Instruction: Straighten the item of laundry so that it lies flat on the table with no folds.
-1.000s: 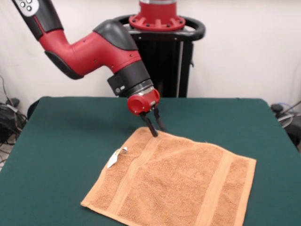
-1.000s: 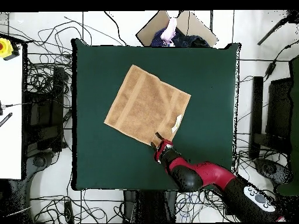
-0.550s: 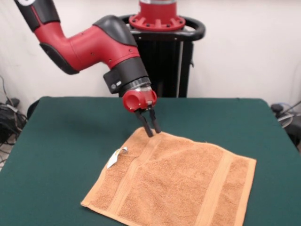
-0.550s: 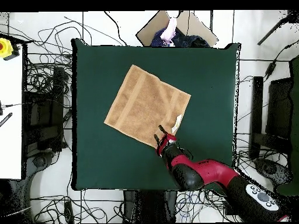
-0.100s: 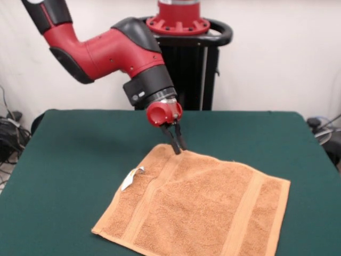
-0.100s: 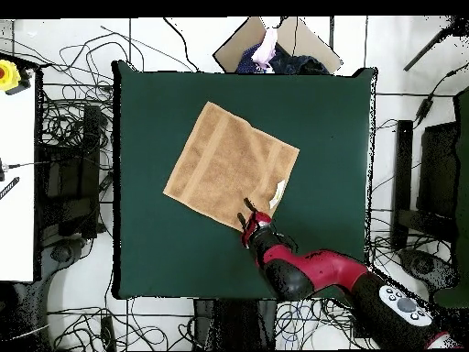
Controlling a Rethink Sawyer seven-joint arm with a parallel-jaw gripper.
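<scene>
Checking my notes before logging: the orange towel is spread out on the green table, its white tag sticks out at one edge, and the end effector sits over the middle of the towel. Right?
Not quite. The end effector is at a corner of the towel, not its middle; the front view shows it. The rest holds: towel spread on the green table, white tag at one edge.

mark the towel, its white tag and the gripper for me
towel [image 5: 205, 205], front view, on the terry middle between the two woven bands.
white tag [image 5: 129, 180], front view, on the tag's flat face at the towel's edge.
gripper [image 5: 178, 146], front view, between the fingertips, at the towel's far corner.
</scene>
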